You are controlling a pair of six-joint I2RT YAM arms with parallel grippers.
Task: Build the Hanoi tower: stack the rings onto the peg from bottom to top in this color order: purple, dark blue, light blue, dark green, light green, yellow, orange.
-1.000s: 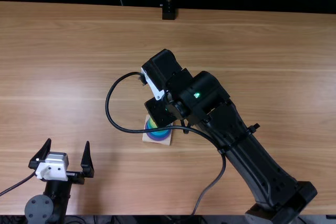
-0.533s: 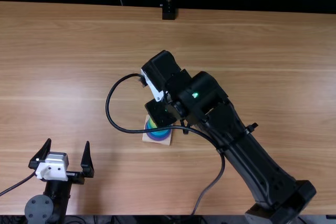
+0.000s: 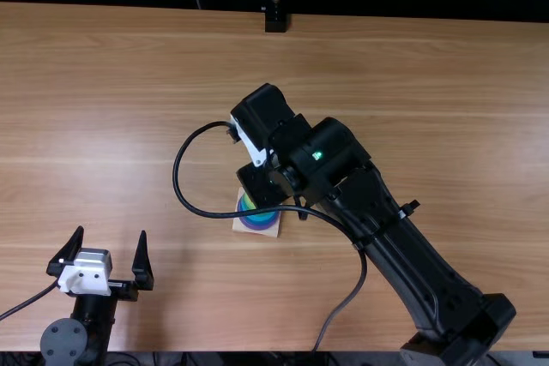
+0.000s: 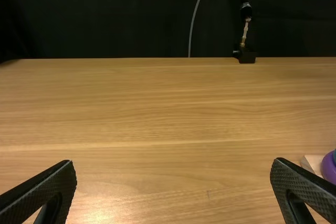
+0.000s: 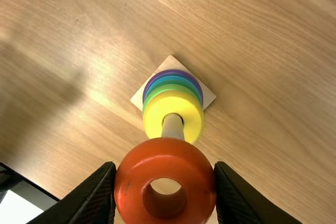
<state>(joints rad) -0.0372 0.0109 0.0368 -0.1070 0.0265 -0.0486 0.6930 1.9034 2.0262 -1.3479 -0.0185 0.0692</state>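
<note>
We have the orange ring (image 5: 165, 153) clasped by its sides in our right gripper (image 5: 165, 169), probably to leave its hole free for the peg (image 5: 172, 128) mid-table. The yellow ring (image 5: 154, 116) is uppermost there, so orange should finish the tower. Near left, our left gripper (image 3: 111, 233) sits empty, fingers spread, clear of the work.

In the top view, the black jointed right arm (image 3: 403, 246) has been moved very slightly leftward.
</note>
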